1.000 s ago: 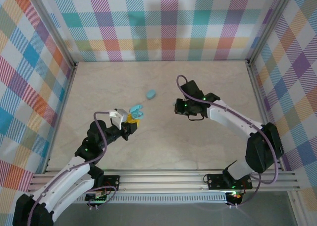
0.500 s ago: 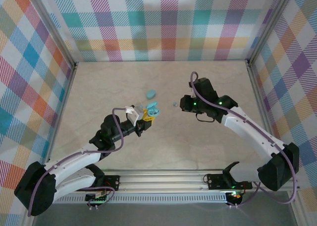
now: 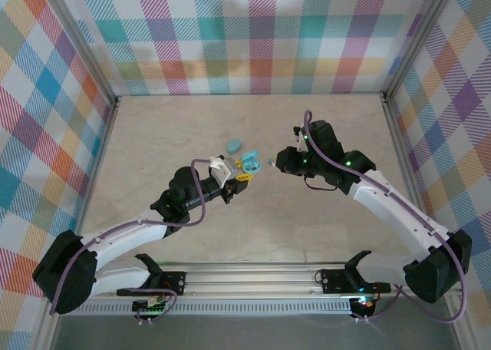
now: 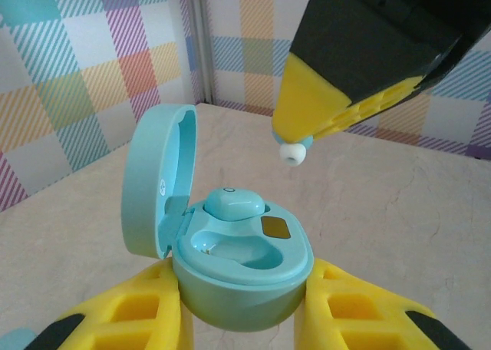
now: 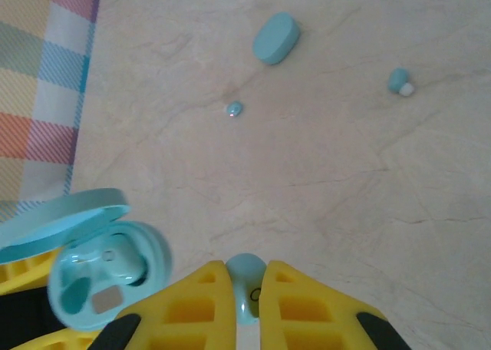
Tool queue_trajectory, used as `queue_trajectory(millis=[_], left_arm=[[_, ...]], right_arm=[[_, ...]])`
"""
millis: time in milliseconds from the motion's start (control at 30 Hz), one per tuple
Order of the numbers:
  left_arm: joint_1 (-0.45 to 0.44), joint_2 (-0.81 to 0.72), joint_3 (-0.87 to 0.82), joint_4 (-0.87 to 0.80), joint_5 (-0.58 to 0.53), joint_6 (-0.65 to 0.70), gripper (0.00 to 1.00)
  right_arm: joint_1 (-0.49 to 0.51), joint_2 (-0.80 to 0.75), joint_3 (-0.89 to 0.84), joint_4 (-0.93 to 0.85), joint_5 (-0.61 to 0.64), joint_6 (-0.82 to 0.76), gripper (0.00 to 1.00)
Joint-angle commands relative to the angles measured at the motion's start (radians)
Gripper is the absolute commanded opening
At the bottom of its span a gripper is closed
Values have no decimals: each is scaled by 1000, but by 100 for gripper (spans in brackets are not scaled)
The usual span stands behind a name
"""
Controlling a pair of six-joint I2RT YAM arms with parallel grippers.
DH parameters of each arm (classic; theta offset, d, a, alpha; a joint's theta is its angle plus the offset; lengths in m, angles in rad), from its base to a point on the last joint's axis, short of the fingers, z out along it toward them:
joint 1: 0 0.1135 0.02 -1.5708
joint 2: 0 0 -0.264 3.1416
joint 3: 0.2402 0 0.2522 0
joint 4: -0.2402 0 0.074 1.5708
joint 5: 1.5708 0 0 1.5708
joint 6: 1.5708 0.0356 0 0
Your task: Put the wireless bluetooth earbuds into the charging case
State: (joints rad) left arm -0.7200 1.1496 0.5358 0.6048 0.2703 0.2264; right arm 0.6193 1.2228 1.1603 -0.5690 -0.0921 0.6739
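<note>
Right fingers: closed narrowly on the held earbud, pinched at their very tips. In the left wrist view they hang at upper right with the white tip pointing down. Left fingers: clamped on both sides of the charging case, at centre frame. Its lid is swung open to the left. The seated earbud fills the far well, and the near empty well is open. Loose on the table, along the top of the right wrist view, lie an oval piece, a tiny bit and a loose earbud.

Likely faults: the held earbud sits up and to the right of the empty well, so a straight descent could strike the rim or the seated earbud. The shallow tip grip could let it pop free. Downward pressure could tilt the case in its clamp.

Pose, top view: the left arm stretches diagonally from lower left to centre. The right arm reaches from lower right, its wrist turned left. The two sets of fingers are just beside each other.
</note>
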Motion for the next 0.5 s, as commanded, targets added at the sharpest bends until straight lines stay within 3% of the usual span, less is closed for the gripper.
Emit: queue_trajectory(millis=[0, 467], left_arm=[[-15, 2, 24, 33, 14, 26, 0], [-18, -5, 21, 10, 21, 45, 0]], right_arm=[[24, -34, -27, 64, -40, 35, 9], [132, 17, 49, 78, -2, 46, 8]])
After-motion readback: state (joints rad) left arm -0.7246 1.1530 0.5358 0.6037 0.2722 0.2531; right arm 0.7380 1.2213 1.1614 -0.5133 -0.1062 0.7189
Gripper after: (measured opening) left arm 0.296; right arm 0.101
